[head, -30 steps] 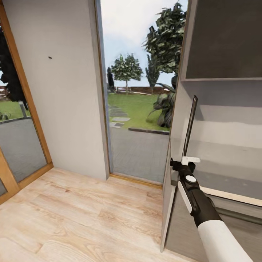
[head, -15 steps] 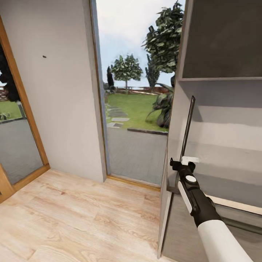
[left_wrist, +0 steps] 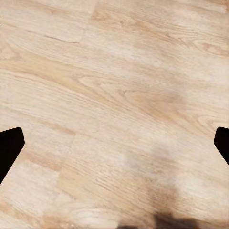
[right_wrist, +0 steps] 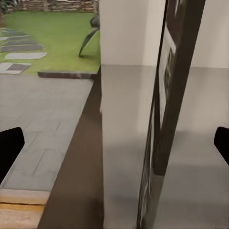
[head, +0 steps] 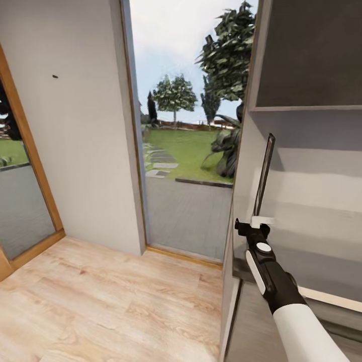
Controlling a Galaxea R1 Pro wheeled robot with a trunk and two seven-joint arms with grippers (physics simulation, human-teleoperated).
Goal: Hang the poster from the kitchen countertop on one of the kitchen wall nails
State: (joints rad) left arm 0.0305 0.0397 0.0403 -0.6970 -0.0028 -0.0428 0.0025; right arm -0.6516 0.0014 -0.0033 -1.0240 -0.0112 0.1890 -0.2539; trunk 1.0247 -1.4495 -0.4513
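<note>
We judge the carrying step: our right gripper clenches the thin black-framed poster upright above the glossy grey countertop, and next we must bring it to the tiny dark wall nail.

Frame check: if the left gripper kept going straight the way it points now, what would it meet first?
The light wood plank floor: the left wrist view looks straight at it, nothing between. How far off it lies is unclear.

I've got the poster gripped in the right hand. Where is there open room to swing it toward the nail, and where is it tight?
Open: the wood floor between the grey wall with the nail and the cabinet side. Tight: the poster, edge-on in the right gripper, stands above the countertop, under the upper cabinet.
</note>
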